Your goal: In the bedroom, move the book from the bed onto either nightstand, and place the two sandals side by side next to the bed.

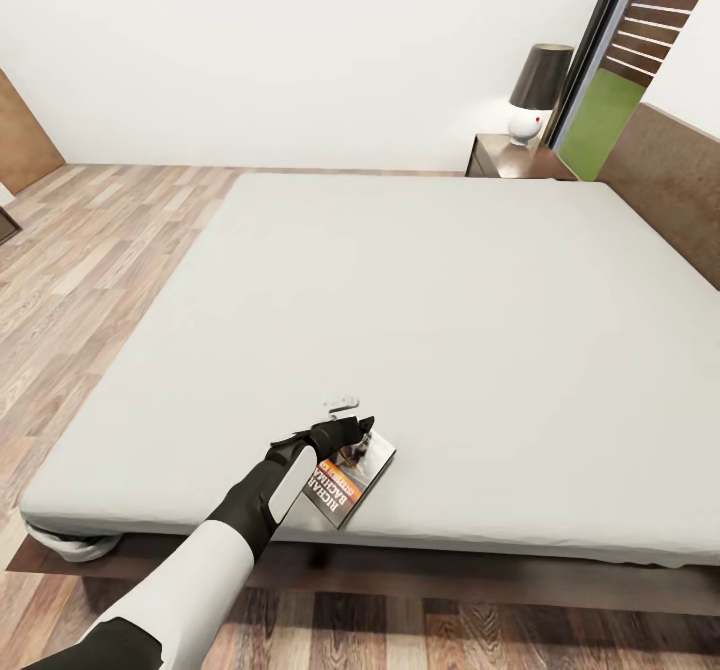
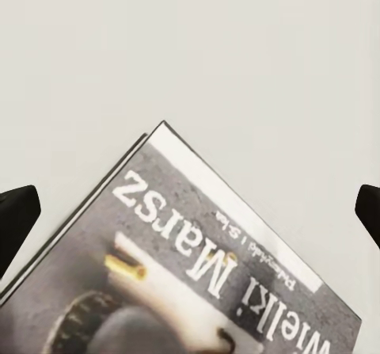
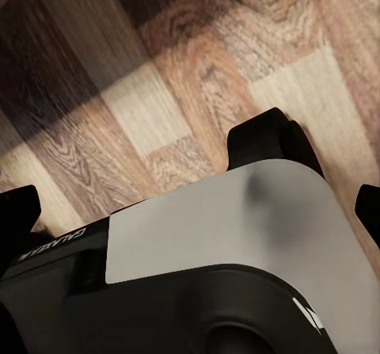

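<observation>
Book (image 1: 352, 477) lies flat on the light grey mattress of the bed (image 1: 420, 310), close to the near edge and a little left of the middle, cover up, with the orange band and white lettering showing. Over its left corner hovers the left gripper (image 1: 345, 428), reached out on a black and white arm from the near left; whether it touches the cover cannot be told from the head view. In the left wrist view the book (image 2: 214, 267) sits between the two dark fingertips (image 2: 16, 215), which stand wide apart at either edge of the picture, so the jaws are open and hold nothing. The right wrist view looks down past a grey and black part of the robot's body (image 3: 214, 259) onto the wood-plank floor (image 3: 158, 93); its dark fingertips (image 3: 17, 211) likewise sit well apart, jaws open. At the far right, beside the headboard, stands a nightstand (image 1: 505, 158) carrying a lamp (image 1: 536, 95) with a dark shade and white base.
</observation>
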Controlling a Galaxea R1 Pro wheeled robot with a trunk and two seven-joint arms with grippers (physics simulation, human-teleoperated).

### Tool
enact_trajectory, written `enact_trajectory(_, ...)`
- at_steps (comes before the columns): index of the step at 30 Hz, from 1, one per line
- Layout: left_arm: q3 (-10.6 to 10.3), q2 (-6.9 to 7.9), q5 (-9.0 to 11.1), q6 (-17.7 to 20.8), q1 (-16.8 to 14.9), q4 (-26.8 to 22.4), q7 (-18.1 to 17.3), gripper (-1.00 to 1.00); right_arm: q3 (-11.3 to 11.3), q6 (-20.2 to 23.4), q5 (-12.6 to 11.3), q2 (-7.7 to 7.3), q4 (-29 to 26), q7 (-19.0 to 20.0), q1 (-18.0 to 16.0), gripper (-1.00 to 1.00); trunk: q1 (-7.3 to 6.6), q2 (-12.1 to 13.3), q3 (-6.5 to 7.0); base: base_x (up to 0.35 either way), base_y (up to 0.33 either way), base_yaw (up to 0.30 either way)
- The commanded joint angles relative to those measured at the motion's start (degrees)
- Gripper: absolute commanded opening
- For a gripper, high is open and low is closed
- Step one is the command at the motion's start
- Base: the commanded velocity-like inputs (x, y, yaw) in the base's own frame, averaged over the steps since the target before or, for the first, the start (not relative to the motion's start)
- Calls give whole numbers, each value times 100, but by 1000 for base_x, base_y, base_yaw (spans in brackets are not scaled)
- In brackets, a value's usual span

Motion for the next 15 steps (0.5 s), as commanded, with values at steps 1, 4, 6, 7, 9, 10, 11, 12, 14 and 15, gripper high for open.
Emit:
enact_trajectory(1, -1, 0, 24, 27, -2, -4, -5, 100, -27, 13, -21, -2, 20, 31, -8, 100, 0, -2, -3, 0, 0, 0)
enact_trajectory(4, -2, 0, 24, 25, -2, -5, -6, 100, -27, 13, -21, -2, 20, 31, -8, 100, 0, -2, -3, -25, 0, 0)
enact_trajectory(6, -2, 0, 24, 26, -2, -4, -5, 100, -27, 13, -21, -2, 20, 31, -8, 100, 0, -2, -3, -69, 0, 0)
enact_trajectory(7, -2, 0, 24, 25, -2, -4, -5, 100, -27, 13, -21, -2, 20, 31, -8, 100, 0, -2, -3, -74, 0, 0)
enact_trajectory(9, -2, 0, 24, 24, -2, -5, -6, 100, -27, 13, -21, -2, 20, 32, -8, 100, 0, -2, -3, -37, 0, 0)
enact_trajectory(10, -2, 0, 24, 25, -4, -3, -6, 100, -27, 13, -21, -2, 20, 31, -10, 100, 0, -2, -3, -14, 0, 0)
enact_trajectory(11, 0, 0, 24, 27, -4, -2, -6, 100, -27, 13, -21, -2, 20, 31, -9, 100, 0, -2, -3, -11, 0, 0)
enact_trajectory(12, -1, 0, 24, 26, -3, -3, -6, 100, -27, 13, -21, -2, 20, 31, -9, 100, 0, -2, -3, -9, 0, 0)
enact_trajectory(14, -2, 0, 24, 25, -3, 0, -6, 100, -27, 13, -21, -2, 20, 31, -8, 100, 0, -2, -3, -5, 0, 0)
enact_trajectory(15, -2, 0, 24, 24, -3, 0, -6, 100, -27, 13, -21, -2, 20, 31, -8, 100, 0, -2, -3, -3, 0, 0)
